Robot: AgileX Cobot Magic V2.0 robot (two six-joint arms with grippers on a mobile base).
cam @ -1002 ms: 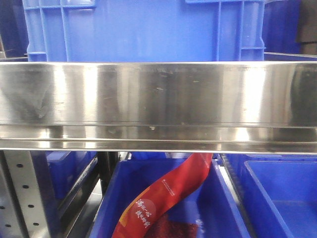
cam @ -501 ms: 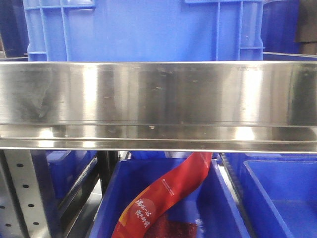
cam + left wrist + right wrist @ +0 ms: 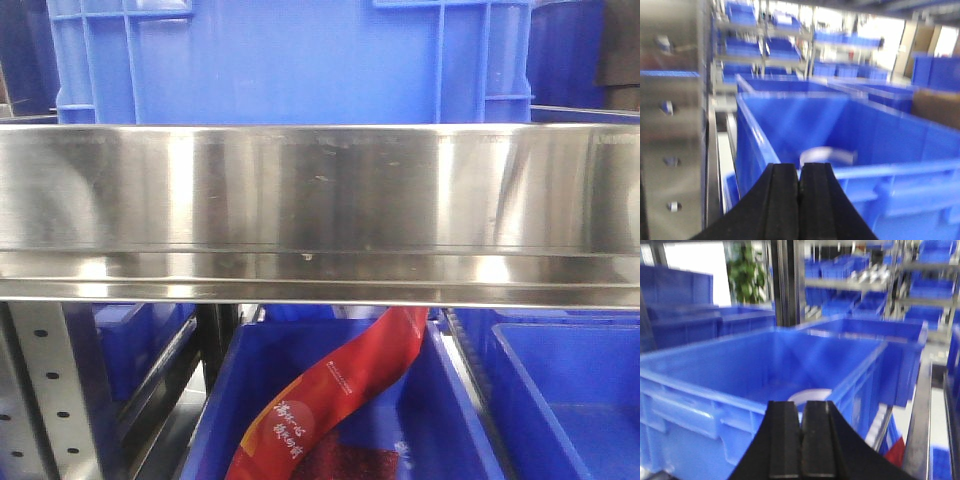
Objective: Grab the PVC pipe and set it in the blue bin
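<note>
I am holding both of my pairs of black jaws pressed together, with nothing between them. In the left wrist view, my left jaws (image 3: 799, 200) are filling the bottom of the picture, pads meeting in one thin seam. Just beyond them, one large blue plastic bin (image 3: 880, 135) is standing open, and one pale whitish curved object (image 3: 827, 154) is lying on its floor, near the wall closest to me. It is too blurred for me to say whether this is the white PVC pipe. To the left, a silvery perforated metal upright (image 3: 670, 125) is rising, and farther back several more blue bins are sitting on racks, too smeared to count.

In the right wrist view, my right jaws (image 3: 802, 440) are likewise closed and empty, pointing at the same kind of blue bin, where the one whitish shape (image 3: 810, 396) is showing just above my fingertips.

In the front view, a brushed steel shelf rail (image 3: 320, 190) is spanning the whole width. Above it one blue crate is standing; below it three blue bins are showing, the middle one holding one red printed packet (image 3: 330, 395). Neither pair of jaws is appearing there.
</note>
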